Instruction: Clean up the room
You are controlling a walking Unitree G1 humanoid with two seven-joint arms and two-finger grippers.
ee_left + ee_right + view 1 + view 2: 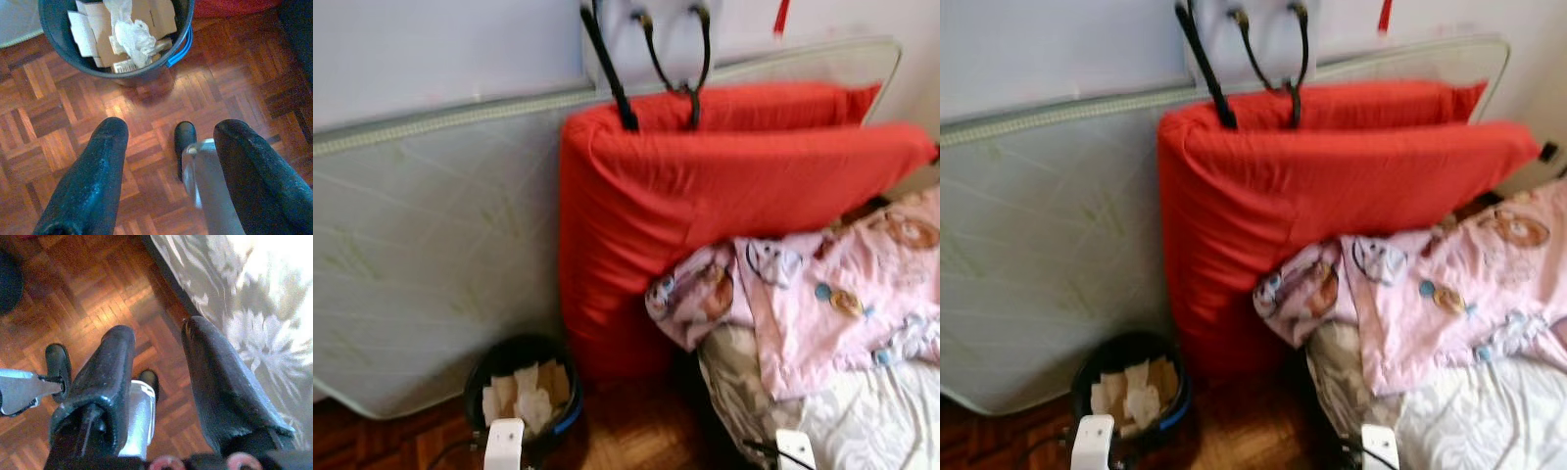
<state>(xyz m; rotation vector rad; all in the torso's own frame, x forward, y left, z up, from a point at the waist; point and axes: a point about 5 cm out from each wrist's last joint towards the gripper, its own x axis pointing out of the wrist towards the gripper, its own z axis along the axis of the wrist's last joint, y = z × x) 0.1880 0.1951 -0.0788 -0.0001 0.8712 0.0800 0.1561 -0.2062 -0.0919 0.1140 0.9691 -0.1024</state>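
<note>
**Bin by the mattress, both grippers empty**

Dark bin (521, 392) stands on wood floor (63, 127), at the foot of a pale mattress (421, 264) leaning on the wall. Bin holds cardboard scraps (146, 19) and crumpled clear plastic (129, 34). Just beside it, a red cushion (705, 196) stands upright against the mattress; black straps (646, 59) hang over its top. Pink printed blanket (822, 294) lies across the bed (862, 421), touching the cushion.

Left gripper (168, 147) hangs above the floor near the bin, fingers spread, nothing held. Right gripper (159, 362) hangs at the bed's edge, fingers apart, nothing held.
</note>
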